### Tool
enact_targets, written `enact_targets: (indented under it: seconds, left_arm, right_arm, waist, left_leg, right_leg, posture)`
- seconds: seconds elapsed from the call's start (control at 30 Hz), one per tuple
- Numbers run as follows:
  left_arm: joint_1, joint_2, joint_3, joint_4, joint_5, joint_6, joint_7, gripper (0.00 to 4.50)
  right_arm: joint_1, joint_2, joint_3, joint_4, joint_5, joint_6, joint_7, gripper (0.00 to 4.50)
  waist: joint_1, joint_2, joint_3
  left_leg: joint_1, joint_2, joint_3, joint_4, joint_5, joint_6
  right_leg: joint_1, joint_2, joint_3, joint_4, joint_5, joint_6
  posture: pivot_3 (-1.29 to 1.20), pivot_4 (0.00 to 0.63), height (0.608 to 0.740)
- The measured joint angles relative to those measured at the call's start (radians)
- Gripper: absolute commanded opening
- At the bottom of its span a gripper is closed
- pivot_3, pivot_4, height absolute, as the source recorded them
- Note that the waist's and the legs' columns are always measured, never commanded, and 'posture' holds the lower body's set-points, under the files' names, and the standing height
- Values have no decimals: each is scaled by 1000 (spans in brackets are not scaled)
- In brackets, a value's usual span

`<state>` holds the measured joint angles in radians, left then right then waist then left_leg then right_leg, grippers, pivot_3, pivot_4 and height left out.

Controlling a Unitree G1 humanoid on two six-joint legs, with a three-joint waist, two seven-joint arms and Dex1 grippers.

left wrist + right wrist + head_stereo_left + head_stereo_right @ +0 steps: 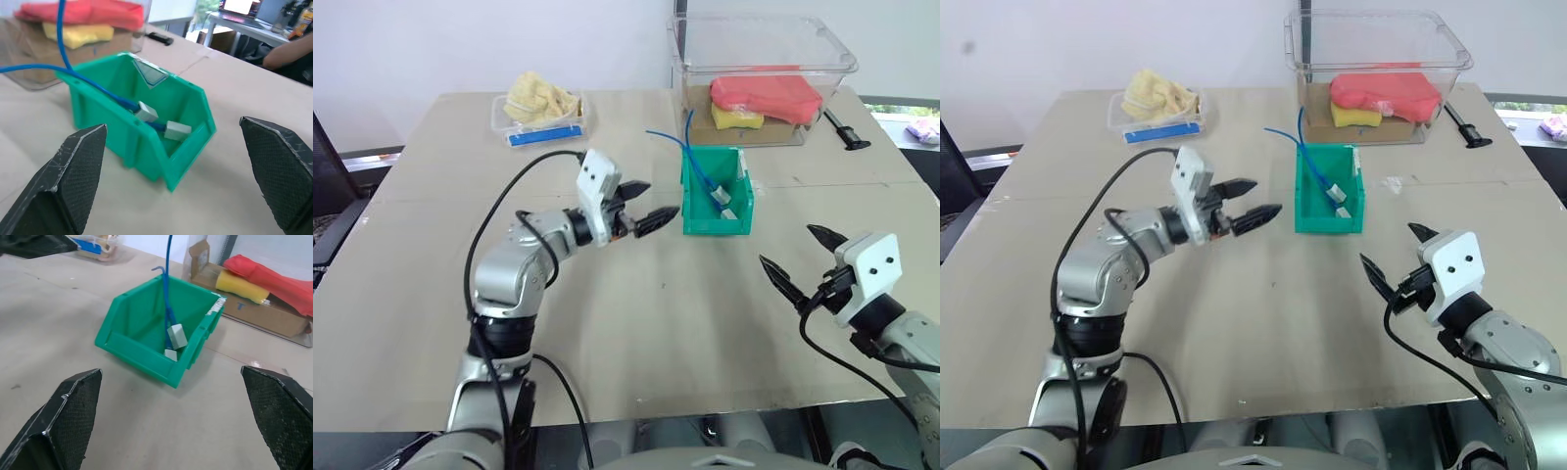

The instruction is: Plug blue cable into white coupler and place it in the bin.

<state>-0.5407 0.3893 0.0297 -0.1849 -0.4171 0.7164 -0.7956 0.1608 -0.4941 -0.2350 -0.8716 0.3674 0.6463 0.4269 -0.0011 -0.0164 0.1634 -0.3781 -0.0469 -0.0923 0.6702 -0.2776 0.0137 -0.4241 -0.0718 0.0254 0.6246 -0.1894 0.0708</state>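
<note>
Beige table (636,323) bears the bin (703,217); both grippers gape wide, empty.

- Illumination is bright, even and diffuse; the table (636,333) reads pale beige with no hard-edged shadows.
- Soft, faint shadows lie under the left gripper (643,208) and just beside the base of the bin (717,217) facing it.
- Weak glare marks the walls of the clear tub (759,49) beyond the bin.
- In the left wrist view the fingers (73,181) are sharp enough to show their knurled texture; the background past the bin is soft and washed out around a bright window.
- In the right wrist view the bin (146,333) is crisp and its surroundings mildly blurred.
</note>
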Motion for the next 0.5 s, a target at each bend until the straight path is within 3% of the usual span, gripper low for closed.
enact_targets:
  seconds: [0.07, 0.1, 0.17, 0.5]
  left_arm:
    - [48, 37, 12, -17, -29, -26, -62, 4445]
    - [158, 108, 43, -49, -79, -71, -163, 4445]
    - [238, 167, 65, -43, -82, -110, -222, 4445]
    - [495, 358, 167, -23, -87, -245, -367, 4445]
  right_arm:
    - [4, -11, -18, 18, 17, -13, 23, 4500]
    - [41, -44, -76, 32, 45, -33, 73, 4500]
    - [89, -67, -146, 64, 65, -56, 120, 4500]
    - [362, -136, -389, 190, 108, -241, 385, 4500]
  waist:
    - [1, 0, 0]
    - [-10, 1, -1]
    - [-11, 1, -1]
    - [-7, 0, 0]
  left_leg:
    - [0, -1, 2, 0, -2, 4]
    - [2, 1, 3, -1, -3, 5]
    - [2, 1, 3, -1, -3, 5]
    - [9, 6, 4, 0, -4, 6]
  right_leg:
    - [1, 0, -1, 0, 0, 0]
    - [1, 1, 0, 0, 0, 0]
    - [1, 1, 0, 0, 0, 0]
    - [9, 1, 0, -2, -5, 0]
  posture:
    - [0, 150, 740]
    - [0, 150, 740]
    - [0, 150, 740]
    - [0, 150, 740]
